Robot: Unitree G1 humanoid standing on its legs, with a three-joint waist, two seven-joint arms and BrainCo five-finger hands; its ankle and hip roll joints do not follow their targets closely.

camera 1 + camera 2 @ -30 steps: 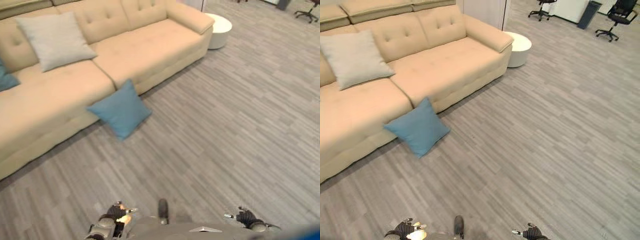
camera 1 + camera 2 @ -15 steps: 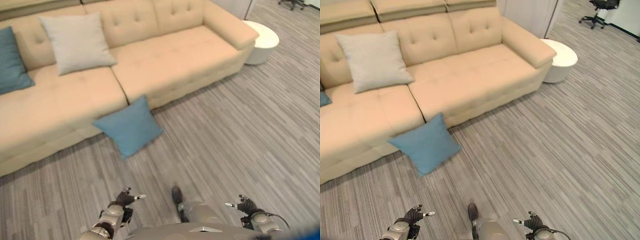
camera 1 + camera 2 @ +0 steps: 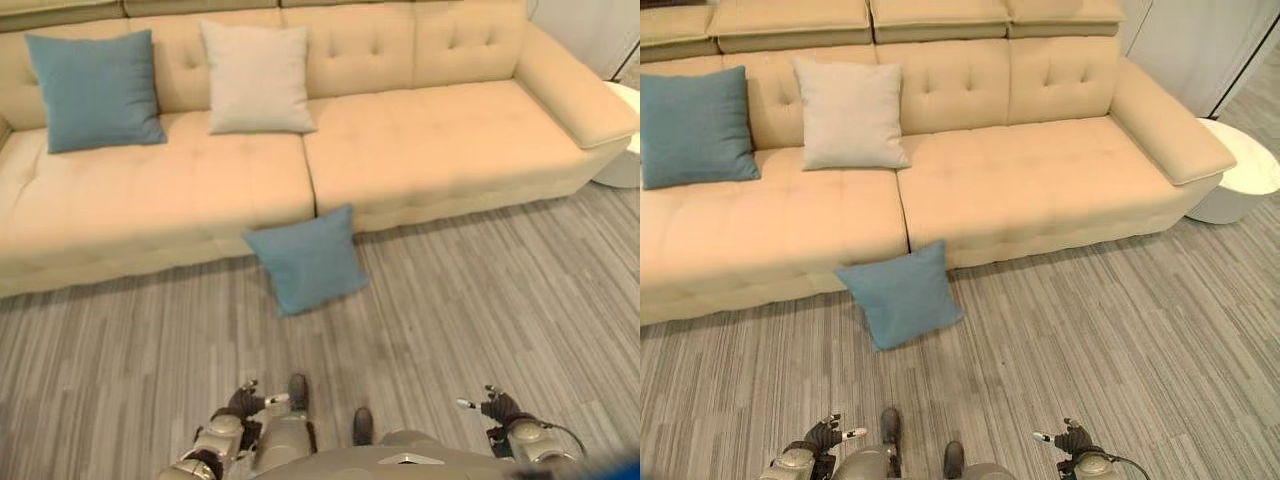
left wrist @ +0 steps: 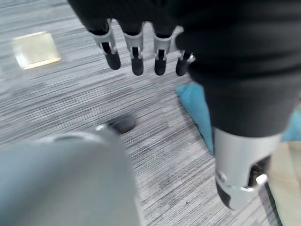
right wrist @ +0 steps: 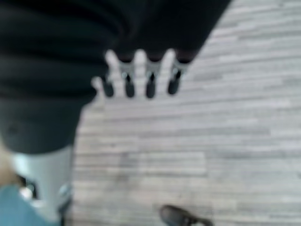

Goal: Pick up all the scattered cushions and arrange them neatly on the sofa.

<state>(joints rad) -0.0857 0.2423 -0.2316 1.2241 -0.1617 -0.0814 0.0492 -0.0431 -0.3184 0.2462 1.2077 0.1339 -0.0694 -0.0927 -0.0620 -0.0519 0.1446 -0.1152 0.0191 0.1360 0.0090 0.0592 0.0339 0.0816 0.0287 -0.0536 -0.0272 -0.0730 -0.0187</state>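
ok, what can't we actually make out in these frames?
- Round white table: cut off by the right edge in both eye views.
- Sofa: its left end runs past the edge, so any cushion there is unseen.
- Blue floor cushion: in the left wrist view, mostly hidden behind the left hand.
- Right hand: blurred in its wrist view, fingers straight, holding nothing.

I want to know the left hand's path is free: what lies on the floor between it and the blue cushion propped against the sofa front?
Bare grey floor alone, as the right eye view shows, between the left hand and the blue cushion.
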